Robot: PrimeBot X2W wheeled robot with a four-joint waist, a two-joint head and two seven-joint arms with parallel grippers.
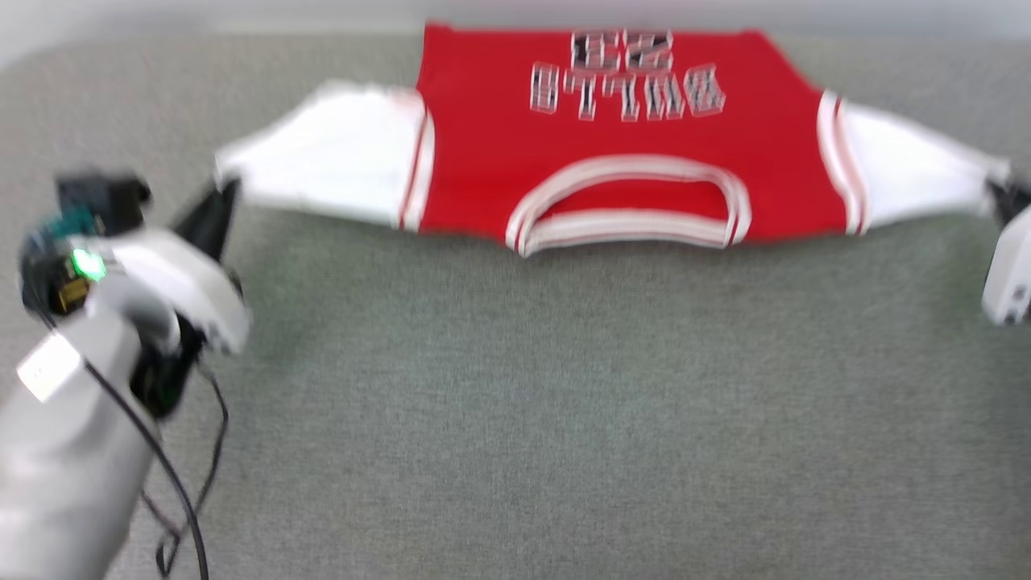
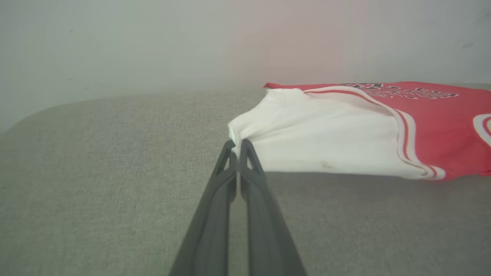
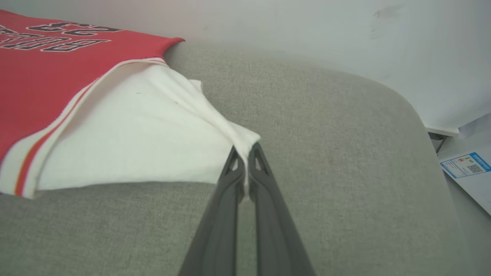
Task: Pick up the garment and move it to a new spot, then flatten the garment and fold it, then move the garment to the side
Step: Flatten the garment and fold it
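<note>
Holding the garment (image 1: 628, 161) stretched by both sleeve tips, I judge this to be the flattening step, with the fold not yet begun. In the head view, which is blurred, it lies spread toward the far edge of the grey tabletop (image 1: 515, 419), collar nearest me. My left hand (image 1: 217, 201) is at one white sleeve end and my right hand (image 1: 1003, 197) at the other. The chest print sits upside down from here and reads "BULLS" with "23" beyond it.

In the left wrist view, the left hand's fingers (image 2: 226, 180) are pressed together, pinching the tip of the left sleeve (image 2: 307, 130). The near edge casts a shadow, so that side seems slightly lifted.

In the right wrist view, the right hand pinches the right sleeve (image 3: 134, 142) the same way, and the cloth gathers into folds at the grip. A sheet with a blue label (image 3: 466, 165) and a square code lies beyond the tabletop, too small to read.

Next, I think both hands should lower together under even tension, then let go.
</note>
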